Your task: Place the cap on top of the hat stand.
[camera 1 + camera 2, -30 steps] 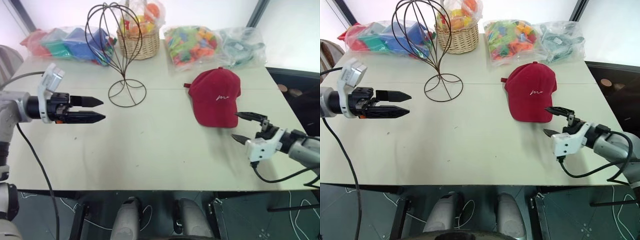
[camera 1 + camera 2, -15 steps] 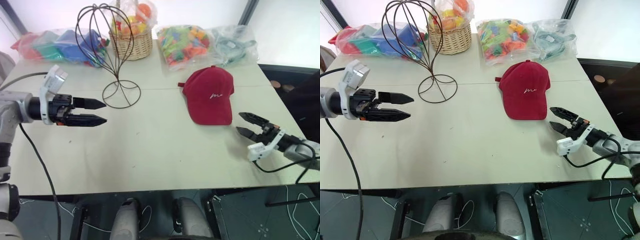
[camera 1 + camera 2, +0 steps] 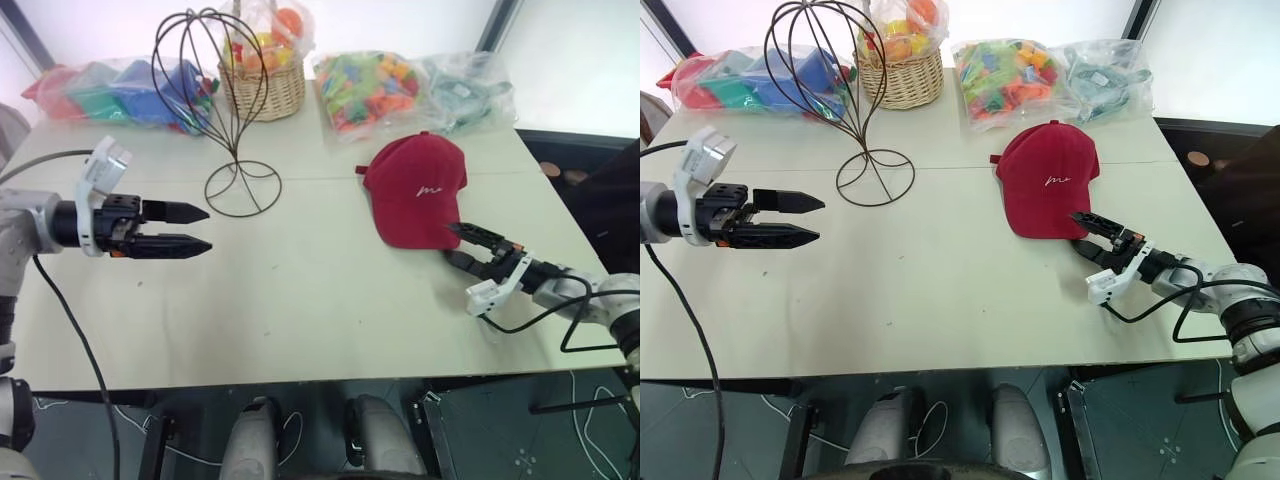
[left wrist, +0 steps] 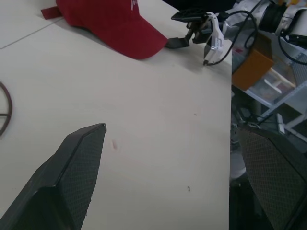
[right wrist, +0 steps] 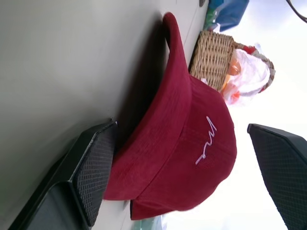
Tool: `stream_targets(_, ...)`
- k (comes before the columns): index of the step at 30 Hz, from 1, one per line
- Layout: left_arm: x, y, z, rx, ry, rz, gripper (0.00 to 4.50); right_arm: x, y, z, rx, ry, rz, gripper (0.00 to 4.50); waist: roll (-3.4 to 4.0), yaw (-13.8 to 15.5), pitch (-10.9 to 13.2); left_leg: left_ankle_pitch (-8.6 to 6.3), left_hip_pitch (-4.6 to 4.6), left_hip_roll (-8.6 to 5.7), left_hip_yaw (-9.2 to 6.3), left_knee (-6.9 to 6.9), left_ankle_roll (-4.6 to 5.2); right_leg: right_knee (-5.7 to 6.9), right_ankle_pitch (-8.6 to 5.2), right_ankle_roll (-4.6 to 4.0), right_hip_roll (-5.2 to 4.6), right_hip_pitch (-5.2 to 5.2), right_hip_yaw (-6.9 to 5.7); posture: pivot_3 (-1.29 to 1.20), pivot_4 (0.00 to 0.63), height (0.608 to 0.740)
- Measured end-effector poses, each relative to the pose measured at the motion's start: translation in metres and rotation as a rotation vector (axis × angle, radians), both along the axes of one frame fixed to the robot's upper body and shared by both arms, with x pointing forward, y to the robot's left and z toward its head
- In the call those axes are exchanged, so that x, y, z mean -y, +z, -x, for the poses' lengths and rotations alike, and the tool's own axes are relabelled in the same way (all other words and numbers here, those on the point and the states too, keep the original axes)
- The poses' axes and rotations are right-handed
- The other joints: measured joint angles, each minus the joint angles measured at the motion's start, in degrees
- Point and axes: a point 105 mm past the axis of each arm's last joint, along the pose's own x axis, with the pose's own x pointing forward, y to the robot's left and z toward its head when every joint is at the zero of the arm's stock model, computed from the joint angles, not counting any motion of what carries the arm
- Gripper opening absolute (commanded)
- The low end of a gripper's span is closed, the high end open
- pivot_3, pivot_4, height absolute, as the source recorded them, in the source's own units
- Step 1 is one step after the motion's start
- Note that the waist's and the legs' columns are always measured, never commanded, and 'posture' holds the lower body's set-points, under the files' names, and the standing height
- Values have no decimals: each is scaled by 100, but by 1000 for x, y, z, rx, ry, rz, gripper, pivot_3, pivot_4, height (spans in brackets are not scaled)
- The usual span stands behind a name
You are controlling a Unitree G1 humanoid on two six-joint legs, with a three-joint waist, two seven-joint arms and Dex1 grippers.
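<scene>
Two hands are spread apart and grasp nothing: the left hand [image 3: 195, 228] hovers at mid-left, while the right hand [image 3: 458, 243] has advanced to the brim of the cap [image 3: 418, 188], right of centre on the counter [image 3: 300, 300]. Upper left stands the hat stand [image 3: 215, 90]; behind it, a basket [image 3: 262, 85] holds bagged fruit.

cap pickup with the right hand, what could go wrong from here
The open right hand is at the brim edge of the cap, which lies flat on the table; the lower finger may push the cap away instead of sliding under it. A brim-only pinch could let the crown droop and snag on the thin wire hat stand.
</scene>
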Motion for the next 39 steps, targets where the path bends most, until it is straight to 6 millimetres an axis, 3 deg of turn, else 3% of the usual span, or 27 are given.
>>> stream_targets(6, 3, -1, -2, 3, -2, 11, 4500, -20, -2, -13, 2, 44, -2, 4425, -31, -144, -15, 0, 31, 2, -4, -9, 1, 1, 0, -1, 6, 24, 3, 0, 150, 740)
stream_targets(7, 3, -1, -2, 2, -2, 12, 4500, -22, -3, -15, -1, 45, -4, 4200, -38, -168, -15, -2, 44, 3, -3, -14, 3, 1, 0, -2, 9, 32, 7, 0, 150, 740)
stream_targets(9, 3, -1, -2, 4, 3, 10, 4500, -27, -4, -19, -5, 47, -10, 3671, -48, -212, -17, -5, 59, 7, -4, -19, 9, 0, -1, -3, 13, 45, 9, 0, 150, 740)
stream_targets(14, 2, -2, -3, 10, 22, 6, 4500, -31, -5, -26, -17, 24, -44, 1054, -62, -305, -26, -5, 68, 11, -7, -20, 9, 1, -1, -4, 16, 55, 11, 0, 150, 740)
stream_targets(16, 0, -2, -3, 16, 37, 9, 4500, -32, -5, -27, -18, 15, -62, 221, -62, -311, -26, -5, 69, 12, -7, -20, 9, 2, -1, -5, 18, 55, 12, 0, 150, 740)
stream_targets(17, -1, -2, -3, 18, 48, 15, 4500, -34, -3, -29, -6, 10, -87, 67, -62, -319, -26, -5, 72, 12, -6, -21, 9, 3, 0, -5, 18, 54, 17, 0, 150, 740)
stream_targets(29, -14, 11, -1, 67, 108, 10, 4500, -53, 6, -32, 26, -27, -246, 67, -54, -259, -21, -5, 62, 9, -3, -21, 8, 7, 0, -6, 14, 44, 19, 0, 150, 740)
stream_targets(32, -28, 27, 0, 107, 161, -1, 4500, -64, 38, -33, 104, -35, -333, 67, -32, -238, -7, -5, 41, 4, 5, -20, 8, 13, 1, -4, 8, 17, 27, 0, 150, 740)
stream_targets(35, -37, 50, 1, 164, 186, 8, 4500, -73, 105, -33, 270, -53, -433, 67, -21, -146, 0, -5, 41, 3, 14, -21, 9, 13, 1, -3, 8, 11, 30, 0, 150, 740)
stream_targets(37, -43, 65, 2, 199, 206, 20, 4500, -82, 167, -24, 417, -40, -508, 67, -15, -89, 3, -5, 38, 3, 15, -21, 9, 13, 1, -3, 7, 8, 30, 0, 150, 740)
stream_targets(39, -46, 77, 3, 230, 206, 36, 4500, -92, 215, -9, 530, -1, -571, 67, -17, -36, 2, -6, 38, 3, 16, -21, 9, 9, 1, -3, 7, 10, 29, 0, 150, 740)
